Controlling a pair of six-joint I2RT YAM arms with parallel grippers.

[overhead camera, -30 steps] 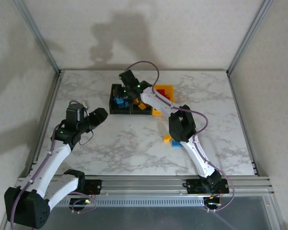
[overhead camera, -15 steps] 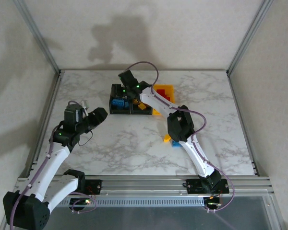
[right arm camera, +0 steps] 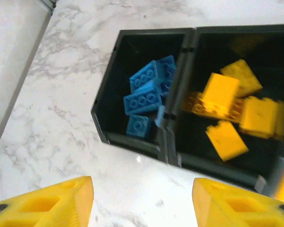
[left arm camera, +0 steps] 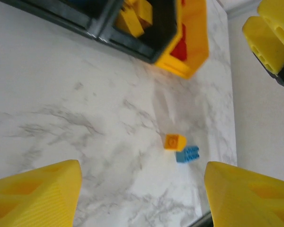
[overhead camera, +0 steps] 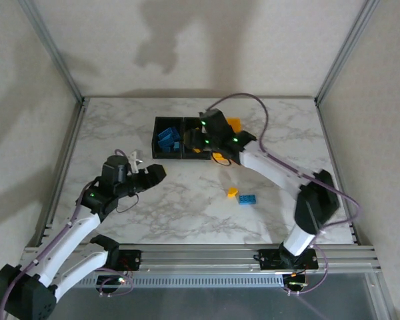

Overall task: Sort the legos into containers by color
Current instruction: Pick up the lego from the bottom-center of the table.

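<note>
Bin row (overhead camera: pixel 155 140) runs left-right at the worktop (overhead camera: pixel 120 127) rear. Blue legos (right arm camera: pixel 144 94) fill the left black bin, yellow legos (right arm camera: pixel 222 94) the middle. Loose blue brick (overhead camera: pixel 247 200) lies long axis left-right, just beside loose yellow brick (overhead camera: pixel 233 192). Right end effector (right arm camera: pixel 141 201) by the middle bin, left end effector (left arm camera: pixel 142 194) well apart; both wide, empty.

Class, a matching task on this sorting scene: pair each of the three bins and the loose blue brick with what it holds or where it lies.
Column one
1. end black bin
2. middle black bin
3. yellow-orange bin
4. loose blue brick

Column two
A. holds red bricks
B. lies on the table next to a yellow brick
C. holds blue bricks
D. holds yellow bricks

Pairs: 1-C, 2-D, 3-A, 4-B
</note>
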